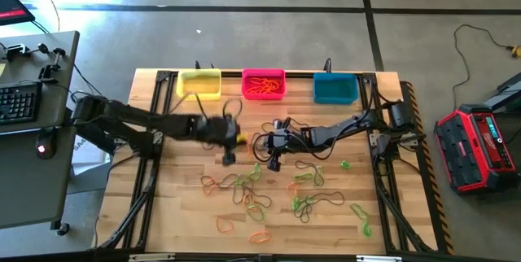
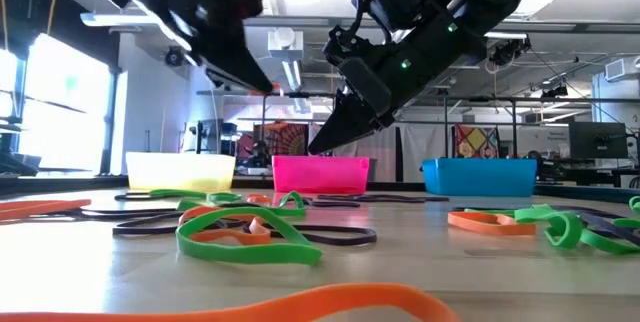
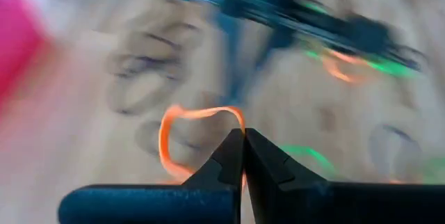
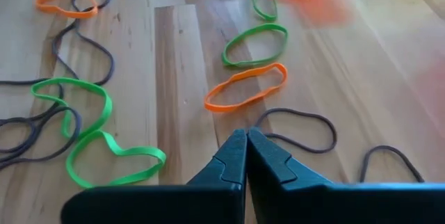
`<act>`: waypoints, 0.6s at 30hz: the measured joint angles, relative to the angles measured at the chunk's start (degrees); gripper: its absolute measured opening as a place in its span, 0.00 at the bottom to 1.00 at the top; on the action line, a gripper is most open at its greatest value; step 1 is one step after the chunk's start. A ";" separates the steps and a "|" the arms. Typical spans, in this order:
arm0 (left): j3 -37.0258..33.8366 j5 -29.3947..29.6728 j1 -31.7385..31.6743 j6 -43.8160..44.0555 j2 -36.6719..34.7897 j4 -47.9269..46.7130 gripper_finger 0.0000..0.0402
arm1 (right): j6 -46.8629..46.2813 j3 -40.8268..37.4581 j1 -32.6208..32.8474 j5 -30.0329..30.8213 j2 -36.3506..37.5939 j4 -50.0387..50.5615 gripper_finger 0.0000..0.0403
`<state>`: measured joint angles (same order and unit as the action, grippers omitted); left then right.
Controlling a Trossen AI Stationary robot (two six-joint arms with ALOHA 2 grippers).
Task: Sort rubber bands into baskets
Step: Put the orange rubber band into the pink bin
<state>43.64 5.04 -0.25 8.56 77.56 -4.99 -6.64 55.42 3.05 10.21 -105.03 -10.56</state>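
Observation:
Three baskets stand in a row at the table's far edge: yellow (image 1: pixel 199 83), pink (image 1: pixel 264 84) with orange rubber bands inside, and teal (image 1: pixel 335 89). Green, orange and dark rubber bands (image 1: pixel 260 189) lie loose on the near half of the table. My left gripper (image 3: pixel 243 132) is shut on an orange rubber band (image 3: pixel 182 135). It is raised above the table's middle (image 1: pixel 239 137), nearer than the gap between the yellow and pink baskets. My right gripper (image 4: pixel 246 133) is shut and holds nothing. It hovers just right of the left one (image 1: pixel 274 158), over loose bands. My left gripper pinches the orange rubber band at one spot on its loop (image 3: pixel 238 121) between the two fingertips. The fingers slant down toward the table. The rest of the loop curls out beside the fingers, slack. The low view shows the fingertips (image 2: pixel 268 86) well above the table.
An orange band (image 4: pixel 245 87), a green one (image 4: pixel 254 44) and dark ones (image 4: pixel 299 128) lie on the wood right in front of my right gripper. More bands spread toward the near edge (image 2: pixel 250 242). Black frame rails (image 1: pixel 151 172) run along the table's left and right sides.

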 joint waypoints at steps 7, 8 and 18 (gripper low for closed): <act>0.35 -7.27 -17.74 -7.38 2.32 8.02 0.00 | 0.08 0.00 -0.05 1.13 0.00 -0.82 0.00; 1.16 -8.33 -20.08 -8.16 3.29 8.01 0.00 | 0.23 0.00 -0.05 1.17 0.00 -1.12 0.00; 14.53 -19.20 -32.76 -18.07 16.79 4.86 0.00 | 0.62 0.00 -0.05 1.48 0.00 -1.77 0.00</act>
<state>58.16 -14.16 -33.01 -9.51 94.35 -0.12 -6.02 55.42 3.01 11.68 -105.03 -12.33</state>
